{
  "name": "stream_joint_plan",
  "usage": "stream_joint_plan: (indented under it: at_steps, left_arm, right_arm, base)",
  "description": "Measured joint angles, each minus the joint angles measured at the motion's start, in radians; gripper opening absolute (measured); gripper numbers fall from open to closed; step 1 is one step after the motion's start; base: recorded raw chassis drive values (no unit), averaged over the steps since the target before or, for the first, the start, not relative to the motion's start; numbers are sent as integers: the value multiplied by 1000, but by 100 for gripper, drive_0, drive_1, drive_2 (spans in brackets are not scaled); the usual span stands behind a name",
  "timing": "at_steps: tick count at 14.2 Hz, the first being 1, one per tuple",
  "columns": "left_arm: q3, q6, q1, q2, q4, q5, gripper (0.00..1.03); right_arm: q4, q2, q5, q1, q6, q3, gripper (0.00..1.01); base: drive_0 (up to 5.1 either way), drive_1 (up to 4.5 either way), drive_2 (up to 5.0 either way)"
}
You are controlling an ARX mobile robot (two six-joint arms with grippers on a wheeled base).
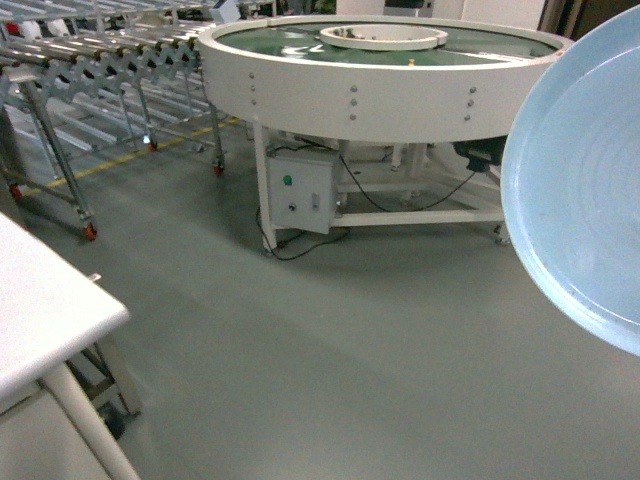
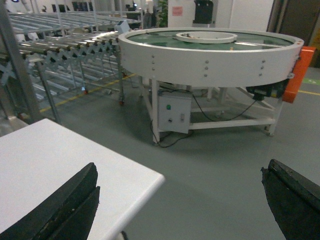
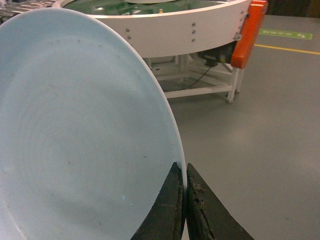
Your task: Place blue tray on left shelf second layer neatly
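Grey floor (image 1: 330,340) under me carries everything. White table (image 1: 40,300) corner at my 8 o'clock, legs on the floor, top bare where visible. Round white turntable (image 1: 380,80) at 12 o'clock on a white leg frame, control box (image 1: 300,190) hung on it. Roller conveyor (image 1: 90,60) on casters at 10 o'clock.

head looks down, wrists forward, all sharing round conveyor (image 1: 380,70), perhaps distant

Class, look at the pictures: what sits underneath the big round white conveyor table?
Under the round table: a grey control box, black cables and white frame legs. The blue tray covers its right side.
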Motion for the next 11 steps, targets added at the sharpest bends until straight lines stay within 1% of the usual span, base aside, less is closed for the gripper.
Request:
stream_joint_plan:
  at_steps: [11]
  left_arm:
    - [0, 0, 0, 0, -3, -1, 98]
  right_arm:
    - [0, 0, 0, 0, 0, 0, 2]
  base:
    - [304, -204, -555]
